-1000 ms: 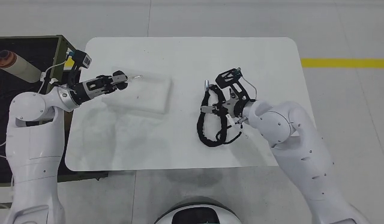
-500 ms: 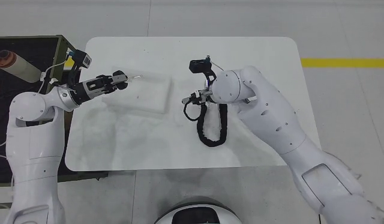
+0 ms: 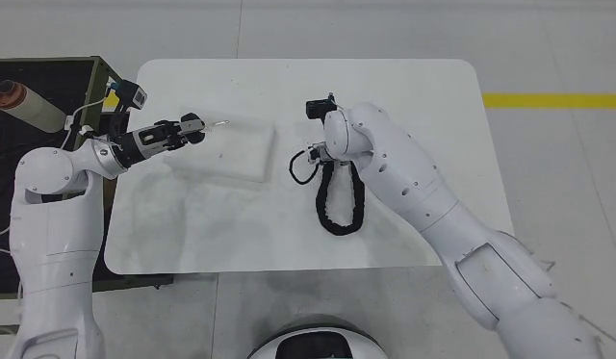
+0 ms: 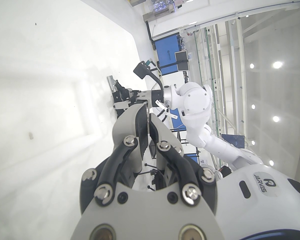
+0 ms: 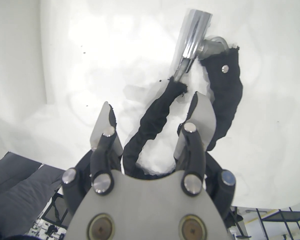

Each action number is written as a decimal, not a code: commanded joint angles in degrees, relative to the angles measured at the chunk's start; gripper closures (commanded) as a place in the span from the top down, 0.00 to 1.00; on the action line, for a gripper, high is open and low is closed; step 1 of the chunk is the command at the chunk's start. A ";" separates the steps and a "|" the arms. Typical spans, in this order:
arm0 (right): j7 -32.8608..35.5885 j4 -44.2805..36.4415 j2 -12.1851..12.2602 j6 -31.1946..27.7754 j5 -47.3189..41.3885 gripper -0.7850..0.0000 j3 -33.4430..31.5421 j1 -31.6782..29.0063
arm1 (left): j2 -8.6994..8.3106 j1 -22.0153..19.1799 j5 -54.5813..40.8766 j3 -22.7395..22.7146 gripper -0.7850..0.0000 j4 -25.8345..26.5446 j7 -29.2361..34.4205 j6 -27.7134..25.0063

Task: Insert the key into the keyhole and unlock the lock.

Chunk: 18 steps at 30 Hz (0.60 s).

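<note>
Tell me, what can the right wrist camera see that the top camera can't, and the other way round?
The right wrist view adds the shiny metal lock barrel close up, and the open right tool with one strand of the black cable between its fingers. The top view adds the left tool pinching the key over the white pad, plus the cable's rounded lower bend. Both share the black cable lying on the white table.
</note>
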<state>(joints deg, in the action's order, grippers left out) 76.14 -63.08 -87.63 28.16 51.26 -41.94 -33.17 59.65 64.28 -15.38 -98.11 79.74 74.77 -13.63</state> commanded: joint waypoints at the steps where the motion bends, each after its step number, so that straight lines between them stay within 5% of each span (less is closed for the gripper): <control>1: -0.03 1.62 -0.75 0.02 1.21 0.55 -0.67 0.19 | 0.00 0.00 0.00 0.00 0.00 0.00 0.00 0.00; 6: 0.17 4.40 -2.58 -0.17 4.42 0.44 -2.21 0.04 | 0.00 0.00 0.00 0.00 0.00 0.00 0.00 0.00; 8: 0.20 5.16 -3.23 -0.21 5.38 0.00 -3.17 -0.15 | 0.00 0.00 0.00 0.00 0.00 0.00 0.00 0.00; 13: 1.09 3.43 -3.91 -1.10 7.27 0.00 -7.45 -1.48 | 0.00 0.00 0.00 0.00 0.00 0.00 0.00 0.00; 18: 0.27 -4.02 -1.84 -5.01 3.50 0.00 -15.38 -5.58 | 0.00 0.00 0.00 0.00 0.00 0.00 0.00 0.00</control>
<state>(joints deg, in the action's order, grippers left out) 76.83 -65.01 -90.24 24.21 56.06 -55.10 -37.65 59.65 64.28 -15.38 -98.11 79.74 74.77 -13.63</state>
